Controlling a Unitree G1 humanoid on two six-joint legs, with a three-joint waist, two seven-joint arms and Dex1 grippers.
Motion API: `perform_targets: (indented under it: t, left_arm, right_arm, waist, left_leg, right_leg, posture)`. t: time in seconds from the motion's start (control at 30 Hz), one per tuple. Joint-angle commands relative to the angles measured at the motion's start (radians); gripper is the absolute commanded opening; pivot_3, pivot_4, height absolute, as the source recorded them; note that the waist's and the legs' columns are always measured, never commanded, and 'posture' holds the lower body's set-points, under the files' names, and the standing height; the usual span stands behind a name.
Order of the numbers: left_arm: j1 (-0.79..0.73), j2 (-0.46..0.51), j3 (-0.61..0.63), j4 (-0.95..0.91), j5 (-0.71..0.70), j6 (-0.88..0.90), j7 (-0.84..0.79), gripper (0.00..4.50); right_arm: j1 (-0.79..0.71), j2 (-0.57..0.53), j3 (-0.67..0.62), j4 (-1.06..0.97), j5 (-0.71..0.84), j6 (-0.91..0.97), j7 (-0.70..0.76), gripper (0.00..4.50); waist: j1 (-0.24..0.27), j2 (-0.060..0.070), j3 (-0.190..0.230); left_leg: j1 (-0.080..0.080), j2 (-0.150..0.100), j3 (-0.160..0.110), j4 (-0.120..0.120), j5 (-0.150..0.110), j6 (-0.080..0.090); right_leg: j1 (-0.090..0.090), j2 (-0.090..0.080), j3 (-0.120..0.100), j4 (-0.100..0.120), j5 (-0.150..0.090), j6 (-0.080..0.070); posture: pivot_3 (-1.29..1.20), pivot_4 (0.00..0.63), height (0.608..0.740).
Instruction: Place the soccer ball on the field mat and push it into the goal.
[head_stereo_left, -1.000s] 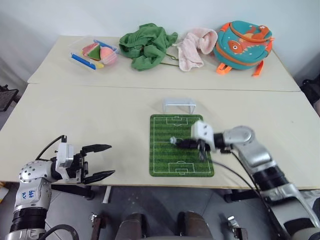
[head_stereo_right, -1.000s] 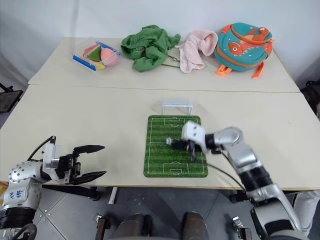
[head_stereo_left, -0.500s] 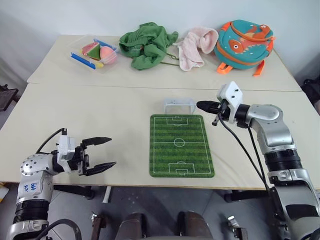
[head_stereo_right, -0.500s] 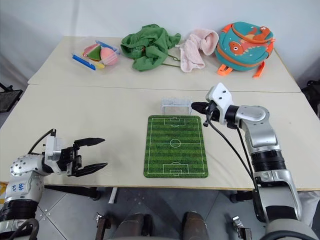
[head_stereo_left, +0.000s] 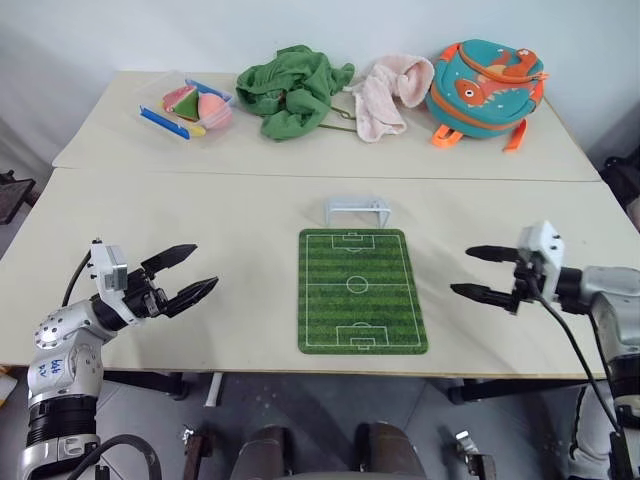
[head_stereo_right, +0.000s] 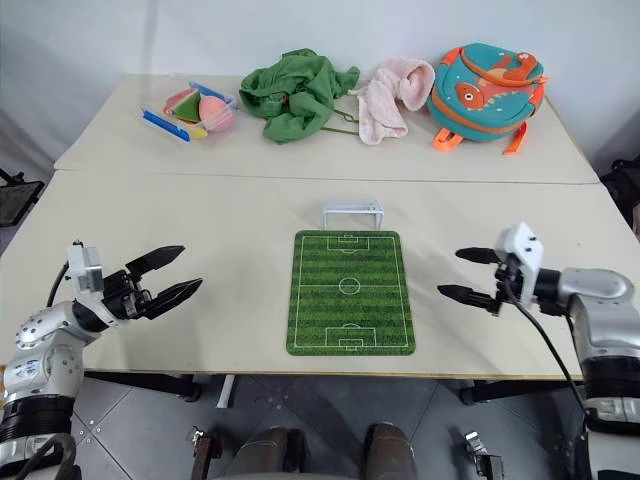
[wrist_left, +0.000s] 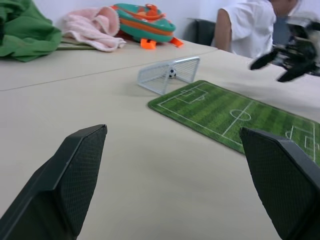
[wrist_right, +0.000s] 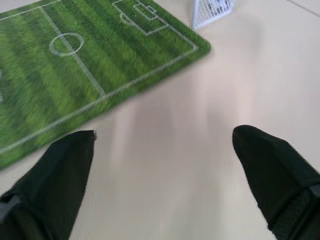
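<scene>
1. Since a second ago the right gripper (head_stereo_left: 483, 273) has left the middle of the field mat (head_stereo_left: 362, 291), where it stood shut beside the soccer ball (wrist_left: 171, 73), and now hangs over bare table (head_stereo_left: 230, 215) at the mat's 3 o'clock, jaws spread wide and empty.
2. Table: two pale tops pushed together; along the far one lie a green cloth (head_stereo_left: 293, 90), a pink cloth (head_stereo_left: 388, 92) and a teal backpack (head_stereo_left: 485, 78).
3. Field mat: flat at the table's middle.
4. Goal (head_stereo_left: 358, 210): just off the mat's 12 o'clock edge.
5. Left gripper (head_stereo_left: 183, 274): at the mat's 9 o'clock, well apart, jaws open and empty.
6. Soccer ball: inside the goal, as the left wrist view shows, far from both pairs of jaws.
</scene>
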Motion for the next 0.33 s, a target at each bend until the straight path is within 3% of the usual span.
perform_targets:
  t: [0.03, 0.33]
  left_arm:
    - [0.010, 0.025, 0.038, -0.039, -0.012, 0.018, 0.037, 4.50]
    - [0.053, 0.029, 0.047, -0.088, -0.010, 0.055, 0.085, 4.50]
  right_arm:
    - [0.019, -0.027, -0.064, 0.020, 0.042, -0.029, 0.035, 4.47]
    - [0.075, -0.028, -0.120, -0.031, 0.060, 0.040, -0.044, 4.47]
  waist:
    - [0.002, 0.000, 0.000]
    - [0.004, 0.000, 0.000]
  left_leg:
    - [0.000, 0.000, 0.000, 0.000, 0.000, 0.000]
    - [0.000, 0.004, 0.000, 0.001, 0.000, 0.000]
  right_leg:
    - [0.000, 0.000, 0.000, 0.000, 0.000, 0.000]
    - [0.000, 0.000, 0.000, 0.000, 0.000, 0.000]
  posture:
    - [0.00, 0.150, 0.740]
    - [0.00, 0.150, 0.740]
